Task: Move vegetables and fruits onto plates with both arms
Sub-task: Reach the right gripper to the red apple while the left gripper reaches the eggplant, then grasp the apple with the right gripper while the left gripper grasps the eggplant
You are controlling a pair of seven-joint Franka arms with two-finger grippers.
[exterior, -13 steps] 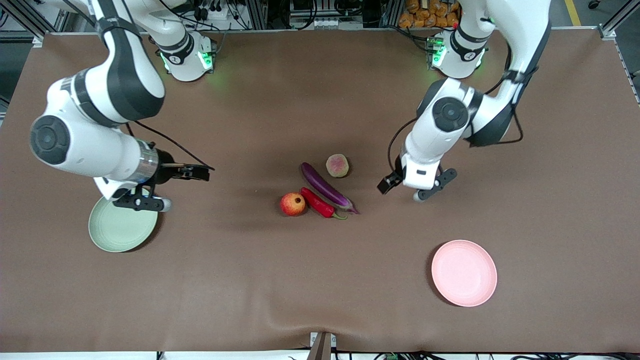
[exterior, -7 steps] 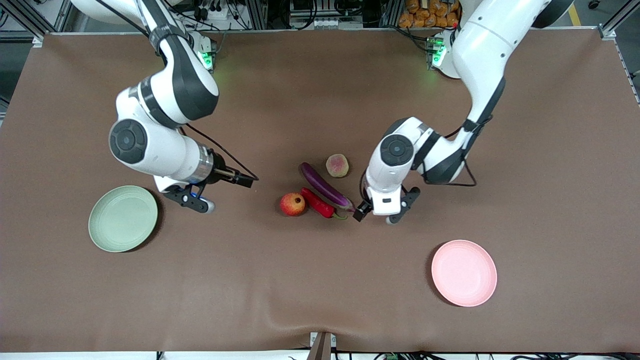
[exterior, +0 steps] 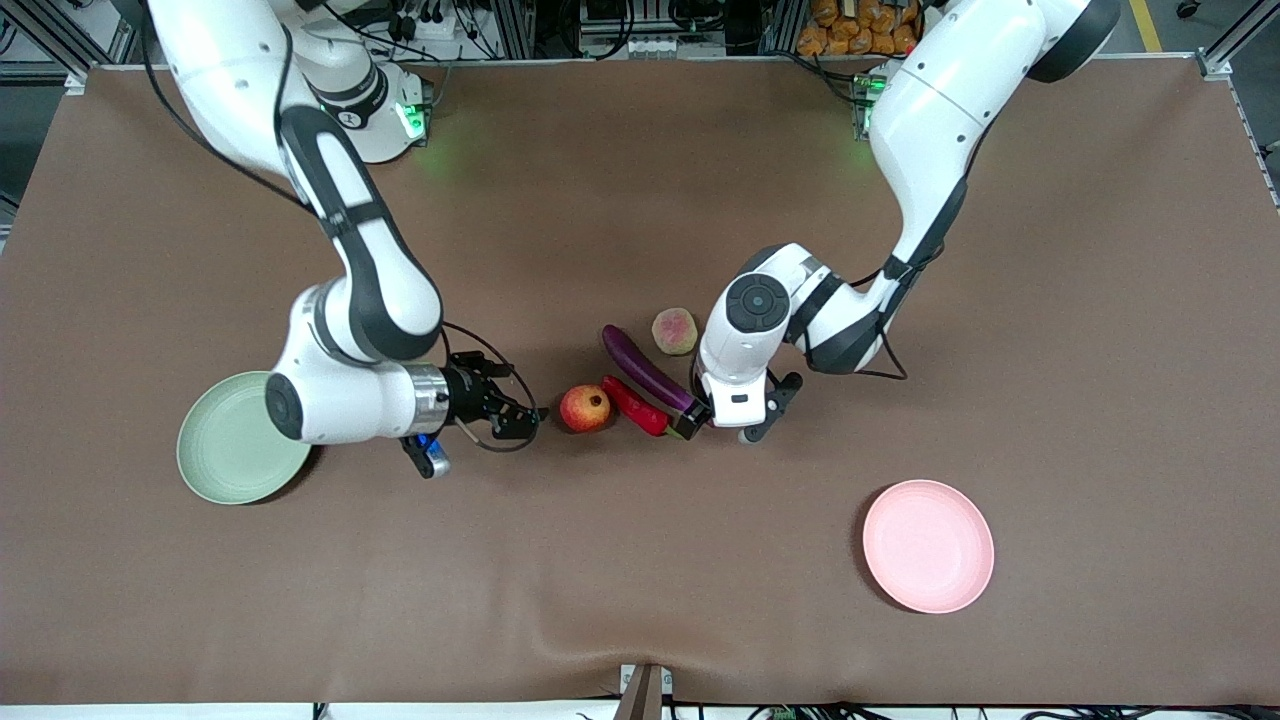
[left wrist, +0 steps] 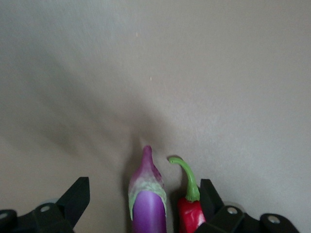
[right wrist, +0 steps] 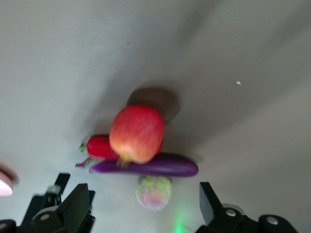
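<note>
On the brown counter in front of you, four pieces of produce sit clustered at the middle: the purple eggplant lies on a slant, the red chili pepper rests alongside it on the side nearer the front camera, the pomegranate-like fruit sits just beside the pepper toward the right arm's end, and the peach-like fruit sits beside the eggplant, farther from the front camera. Your left gripper hangs low over the stem ends of the eggplant and the pepper, its fingers spread wide on either side of both and grasping nothing. Your right gripper is well above the counter, just beside the pomegranate-like fruit on the right arm's side, likewise released and empty, with the fruit framed between its fingers in the right wrist view. The pale green plate lies toward the right arm's end, partly under that arm's wrist. The pale pink plate lies toward the left arm's end, nearer the front camera than the produce. Nothing rests on either plate.
</note>
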